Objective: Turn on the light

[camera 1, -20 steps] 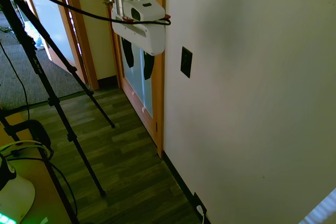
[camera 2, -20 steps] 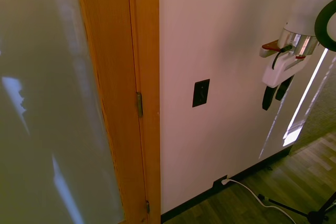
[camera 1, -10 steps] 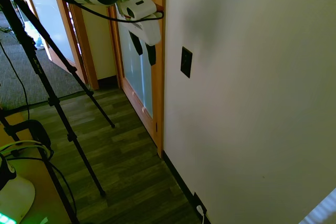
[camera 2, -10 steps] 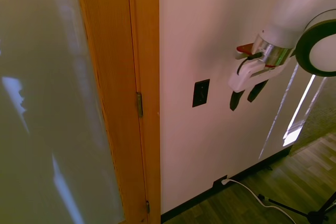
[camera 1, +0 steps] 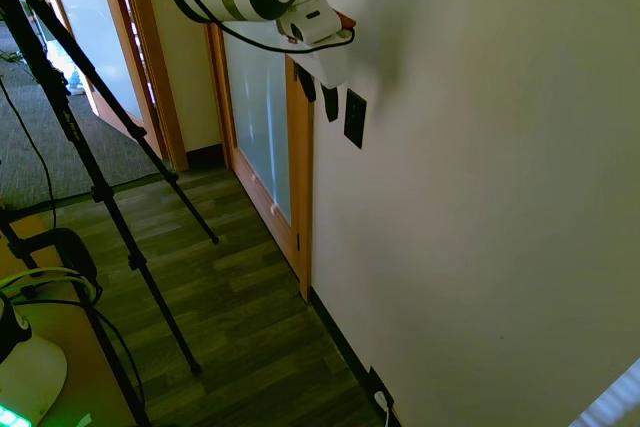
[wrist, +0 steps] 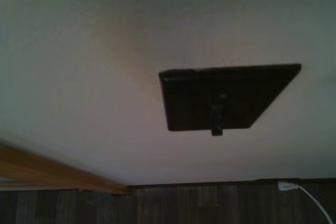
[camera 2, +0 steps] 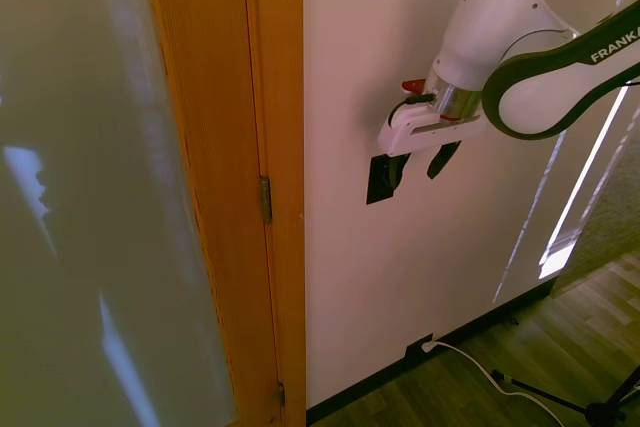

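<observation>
Just in front of the black switch plate [camera 1: 354, 118], the gripper [camera 1: 318, 94] hangs with its two dark fingers [camera 1: 329, 104] spread apart and holding nothing, tips pointing down. From the second exterior view, one finger [camera 2: 395, 173] overlaps the plate's upper part [camera 2: 379, 185] while the other hangs just beside it over bare wall; whether either touches the plate cannot be told. Seen by the wrist camera, the plate [wrist: 229, 96] shows a small dark toggle [wrist: 217, 115] standing out at its middle. It sits on the pale wall [camera 1: 480, 197] at about mid-height, a little way from the wooden door frame [camera 2: 274, 177]. Beyond the frame is a frosted glass door [camera 1: 258, 107]. Low down, near the dark baseboard, a white plug [camera 2: 430, 346] and cord [camera 2: 480, 367] run onto the wood floor [camera 1: 240, 317].
</observation>
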You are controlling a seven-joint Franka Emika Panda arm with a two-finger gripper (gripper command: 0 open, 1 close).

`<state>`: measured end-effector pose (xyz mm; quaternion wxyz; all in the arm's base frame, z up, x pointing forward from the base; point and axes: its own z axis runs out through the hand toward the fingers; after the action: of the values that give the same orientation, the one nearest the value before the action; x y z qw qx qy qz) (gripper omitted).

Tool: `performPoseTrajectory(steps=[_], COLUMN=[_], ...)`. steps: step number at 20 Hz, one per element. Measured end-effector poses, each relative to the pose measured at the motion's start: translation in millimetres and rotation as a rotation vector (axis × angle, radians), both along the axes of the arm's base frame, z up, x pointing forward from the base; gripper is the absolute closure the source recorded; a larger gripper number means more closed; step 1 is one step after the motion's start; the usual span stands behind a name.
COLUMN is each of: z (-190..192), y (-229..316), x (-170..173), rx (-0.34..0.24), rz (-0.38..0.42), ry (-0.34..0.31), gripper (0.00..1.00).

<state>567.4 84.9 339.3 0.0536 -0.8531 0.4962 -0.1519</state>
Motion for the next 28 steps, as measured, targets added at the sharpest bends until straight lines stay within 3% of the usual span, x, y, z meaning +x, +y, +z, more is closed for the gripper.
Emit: performPoseTrajectory(steps=[8,16,17,28], z=[-39,-50,-51,-63], y=[0,1,0,-8], x=[15,38,39,46], rx=[0.002,-0.035,-0.038,-0.047], rz=[-0.012,-0.047,-0.05,-0.064], ry=[-0.053,-0.075,-0.076,-0.072], gripper=[0.0,0.0,1.0,1.0])
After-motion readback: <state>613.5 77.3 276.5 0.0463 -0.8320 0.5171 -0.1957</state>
